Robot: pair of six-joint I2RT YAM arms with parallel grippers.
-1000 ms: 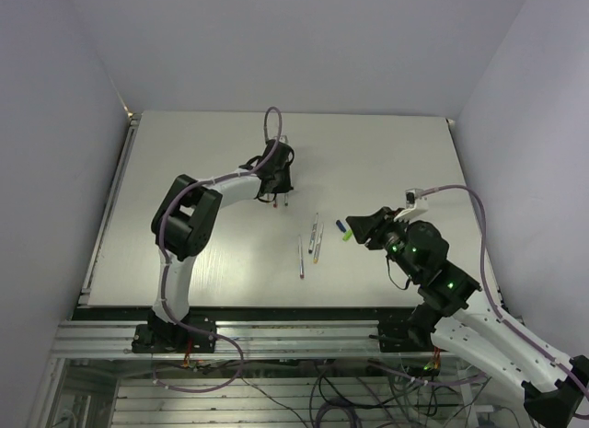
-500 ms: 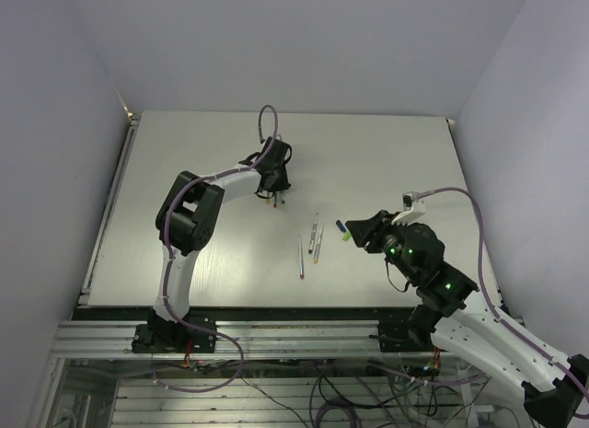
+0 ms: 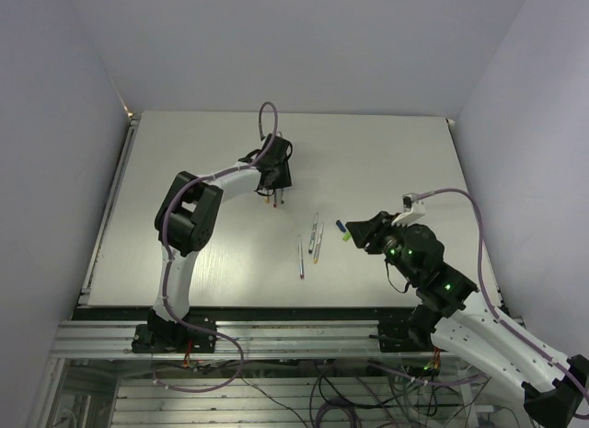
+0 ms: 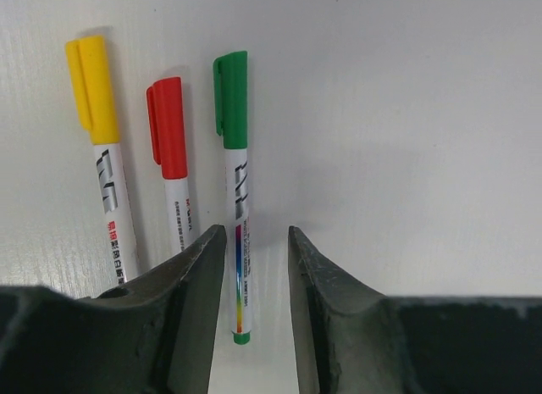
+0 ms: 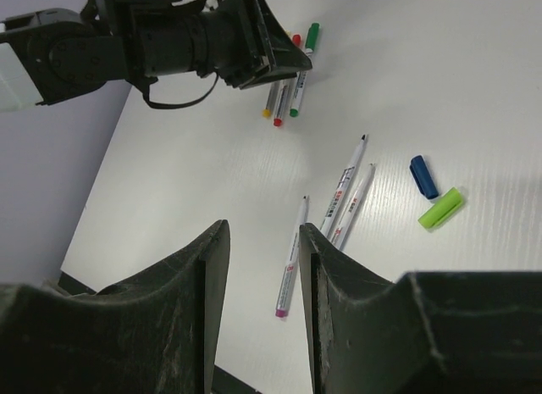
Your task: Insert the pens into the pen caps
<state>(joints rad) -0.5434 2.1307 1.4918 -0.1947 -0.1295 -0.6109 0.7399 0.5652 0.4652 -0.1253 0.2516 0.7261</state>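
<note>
Three capped pens lie side by side under my left gripper (image 4: 257, 241): yellow cap (image 4: 91, 89), red cap (image 4: 167, 127), dark green cap (image 4: 230, 97). The left gripper is open, and the green-capped pen (image 4: 236, 241) lies loose on the table between its jaws. Three uncapped pens lie mid-table (image 3: 311, 244); one has a magenta end (image 5: 292, 258), and two lie together (image 5: 349, 195). A blue cap (image 5: 423, 176) and a light green cap (image 5: 441, 208) lie loose to their right. My right gripper (image 5: 263, 241) is open and empty, held above the table near those caps. The magenta cap is out of view.
The white table (image 3: 233, 239) has a raised rail along its left edge (image 3: 109, 207) and a metal frame at the near edge. Grey walls close in on the left, back and right. The left arm (image 3: 189, 212) stretches over the table's left middle.
My left gripper has shifted slightly over the three capped pens. The right arm has barely moved. The loose pens and caps lie where they were.
</note>
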